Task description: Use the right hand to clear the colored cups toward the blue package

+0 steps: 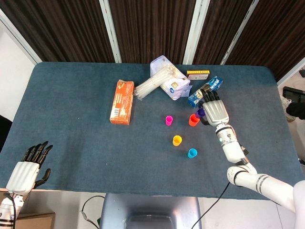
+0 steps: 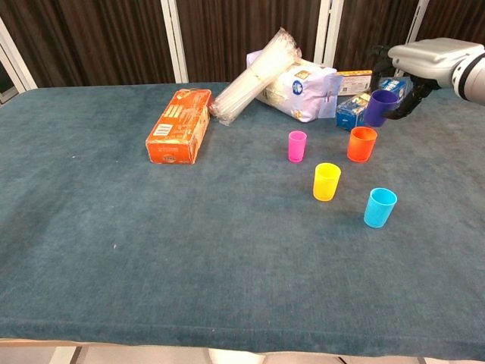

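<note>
Colored cups, five in all, on a blue-grey table (image 2: 114, 250).

Item 1: purple cup (image 2: 381, 108). Held by the right hand (image 1: 213, 110), fingers wrapped round it, raised clear of the cloth. It hangs just in front of the blue package (image 1: 205, 91), which lies directly beyond the fingertips in the head view. Whether cup and package touch cannot be told. Not yet set down.

Item 2: orange cup (image 2: 361, 144). Upright on the table, just below and to the inner side of the hand, near the package already.

Item 3: pink cup (image 2: 297, 146). Upright, further to the inner side of the hand than the orange one.

Item 4: yellow cup (image 2: 326, 181). Upright, nearer the robot than the hand, well short of the package.

Item 5: light blue cup (image 2: 380, 208). Upright, closest to the robot of all, well behind the hand.

Left hand (image 1: 26, 167): at the near table edge, far across from the right hand, fingers loosely extended, holding nothing.

Status, as judged: one cup in transit and nearly delivered. Four stand untouched. Pink, yellow and light blue plainly remain to be moved, and orange may need only a short nudge. Task is at an early stage.
</note>
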